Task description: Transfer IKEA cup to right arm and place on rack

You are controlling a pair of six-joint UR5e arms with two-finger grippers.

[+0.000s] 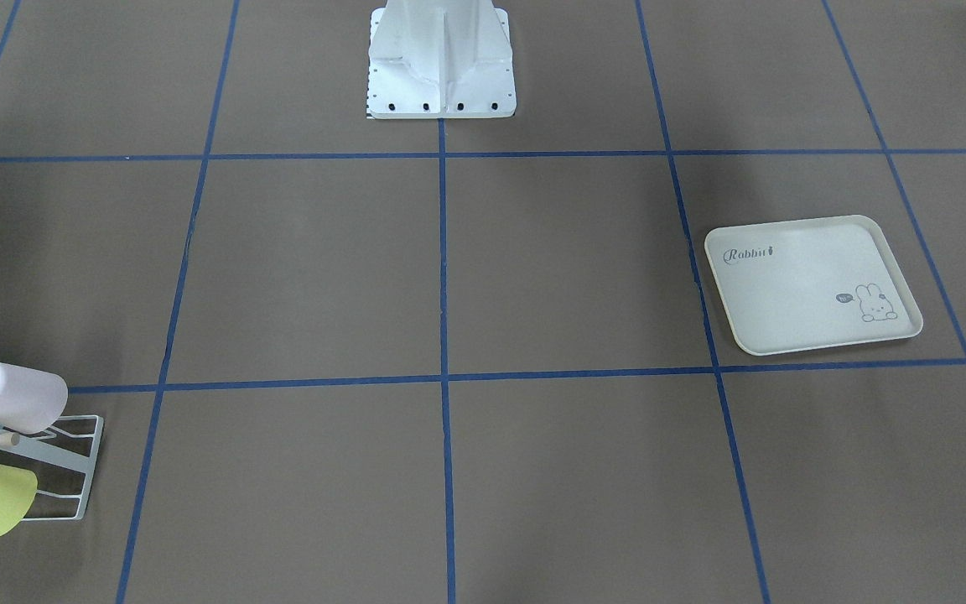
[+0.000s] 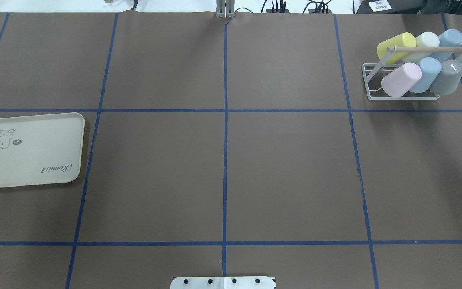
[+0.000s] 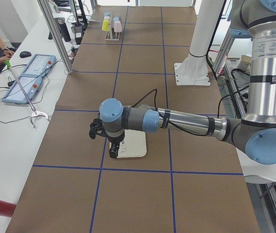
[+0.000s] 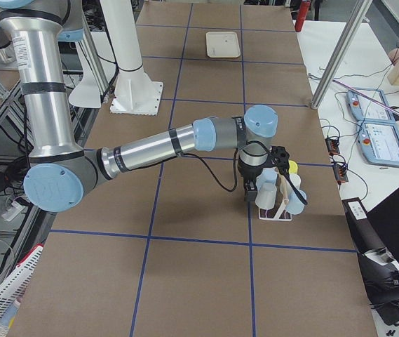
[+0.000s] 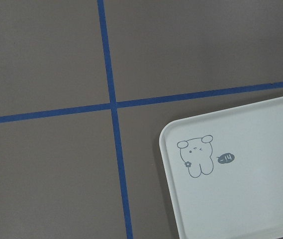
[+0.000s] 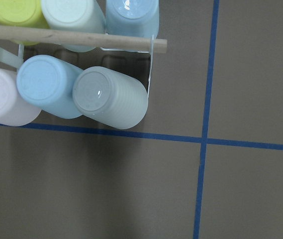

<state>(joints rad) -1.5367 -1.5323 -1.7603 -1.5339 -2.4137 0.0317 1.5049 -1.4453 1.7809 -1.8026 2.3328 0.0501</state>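
Blue tape (image 2: 225, 160) is gridding the brown worktop (image 2: 155, 172), which is carrying a cup-filled rack (image 2: 431, 48) and a cream tray (image 2: 34, 156); whether the arms' jaws are clenching, I cannot tell.

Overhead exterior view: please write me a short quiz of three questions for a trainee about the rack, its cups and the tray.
1. How many cups sit on the rack?
2. True or false: a cup lies on the cream tray.
3. Which cup is directly next to the pink cup in its own row? A. yellow B. blue C. grey

Key: 1. Six. 2. False, nothing lies on the tray. 3. B, the blue cup.
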